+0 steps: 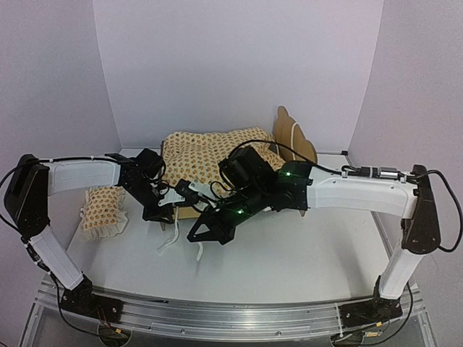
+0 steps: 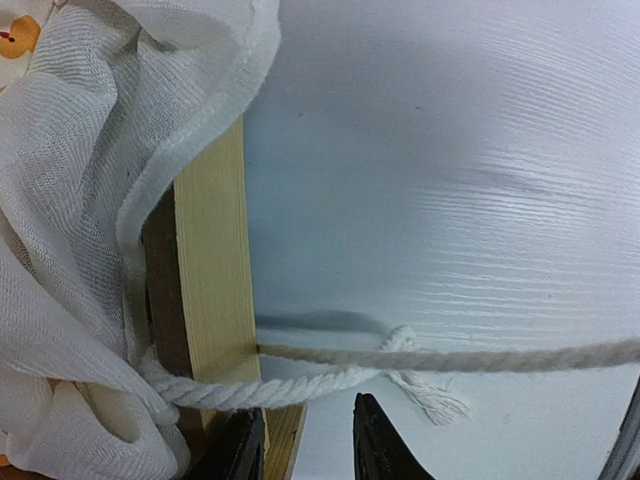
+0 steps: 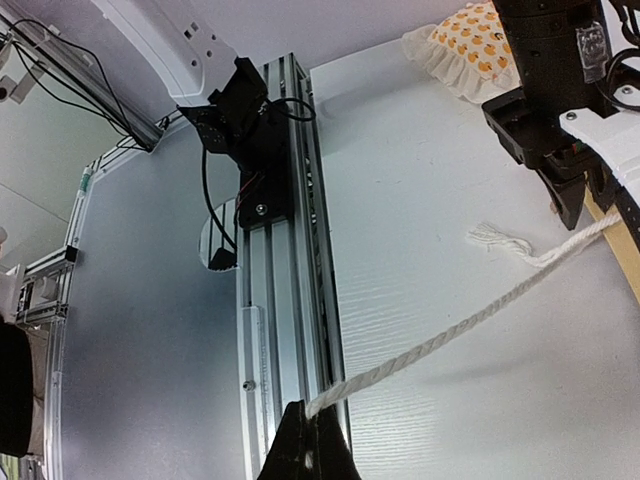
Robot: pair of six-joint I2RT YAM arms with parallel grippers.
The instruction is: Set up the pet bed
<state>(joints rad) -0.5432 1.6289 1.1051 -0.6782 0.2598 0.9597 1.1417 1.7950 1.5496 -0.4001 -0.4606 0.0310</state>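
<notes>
The pet bed (image 1: 293, 134) stands at the worktop's (image 1: 304, 253) far middle, with its scalloped headboard at the 2 o'clock end and the orange-print bedding (image 1: 210, 152) heaped over it. The matching pillow (image 1: 103, 208) lies apart at the bed's 8 o'clock. The right end effector (image 3: 310, 445) is clamped tight on a white twisted rope (image 3: 450, 335), which runs taut to the frame's near corner (looped round the wood there). The left end effector (image 2: 308, 450) sits at that corner with its jaws narrowly apart; I cannot tell whether they pinch the wood.
</notes>
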